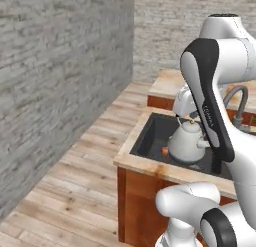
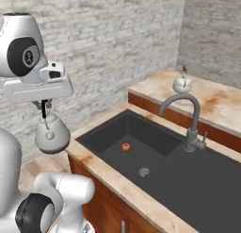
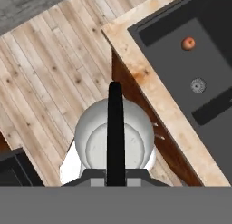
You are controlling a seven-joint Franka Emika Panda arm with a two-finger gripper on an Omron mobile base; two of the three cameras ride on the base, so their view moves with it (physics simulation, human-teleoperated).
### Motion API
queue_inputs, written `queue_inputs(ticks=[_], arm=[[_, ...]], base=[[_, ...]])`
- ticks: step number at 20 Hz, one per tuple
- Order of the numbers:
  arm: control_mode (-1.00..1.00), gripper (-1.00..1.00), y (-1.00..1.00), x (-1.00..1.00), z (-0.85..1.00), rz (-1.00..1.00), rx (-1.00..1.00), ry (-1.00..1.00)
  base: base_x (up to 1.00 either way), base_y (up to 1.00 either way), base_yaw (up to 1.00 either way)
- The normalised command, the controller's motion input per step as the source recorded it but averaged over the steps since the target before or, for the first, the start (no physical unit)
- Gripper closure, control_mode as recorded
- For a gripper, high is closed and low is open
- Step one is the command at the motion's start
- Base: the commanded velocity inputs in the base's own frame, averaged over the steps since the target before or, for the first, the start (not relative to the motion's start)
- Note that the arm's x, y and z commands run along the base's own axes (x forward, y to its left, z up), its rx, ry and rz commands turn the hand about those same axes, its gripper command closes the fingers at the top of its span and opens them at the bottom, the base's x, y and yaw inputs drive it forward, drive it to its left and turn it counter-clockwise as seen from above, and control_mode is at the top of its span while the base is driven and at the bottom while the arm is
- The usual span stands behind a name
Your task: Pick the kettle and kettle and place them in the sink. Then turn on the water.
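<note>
My gripper (image 2: 44, 113) is shut on the black arched handle of a whitish-silver kettle (image 2: 52, 134), which hangs in the air. In the hand view this kettle (image 3: 115, 143) is over the wooden floor, just off the counter's front edge, beside the black sink (image 3: 213, 51). The left base view has the gripper (image 1: 183, 117) and the kettle (image 1: 187, 142) in front of the sink (image 1: 150, 136). A second kettle (image 2: 182, 84), with a reddish-brown handle, stands on the far counter behind the sink (image 2: 106, 133). No water is in view at the grey arched tap (image 2: 190, 118).
A small red apple (image 2: 125, 146) lies in the left basin near the drain (image 2: 144, 171). The wooden counter rim (image 3: 149, 82) runs around the sink. A brick wall stands to the left, across open floor (image 1: 90, 161). My arm's links cross the left base view.
</note>
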Motion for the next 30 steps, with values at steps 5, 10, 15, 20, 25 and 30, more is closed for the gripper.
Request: queue_inputs(ticks=[5, 10, 15, 20, 25, 30], arm=[[1.00, 1.00, 0.00, 0.00, 0.00, 0.00, 0.00, 0.00], [1.00, 1.00, 0.00, 0.00, 0.00, 0.00, 0.00, 0.00], [1.00, 1.00, 0.00, 0.00, 0.00, 0.00, 0.00, 0.00], [1.00, 1.00, 0.00, 0.00, 0.00, 0.00, 0.00, 0.00], [1.00, 1.00, 0.00, 0.00, 0.00, 0.00, 0.00, 0.00], [1.00, 1.00, 0.00, 0.00, 0.00, 0.00, 0.00, 0.00]], base=[[0.49, 0.03, -0.63], [0.35, 0.00, -0.59], [0.34, 0.00, -0.51], [0.37, -0.07, -0.45], [0.34, -0.10, -0.36], [0.31, -0.16, -0.26]])
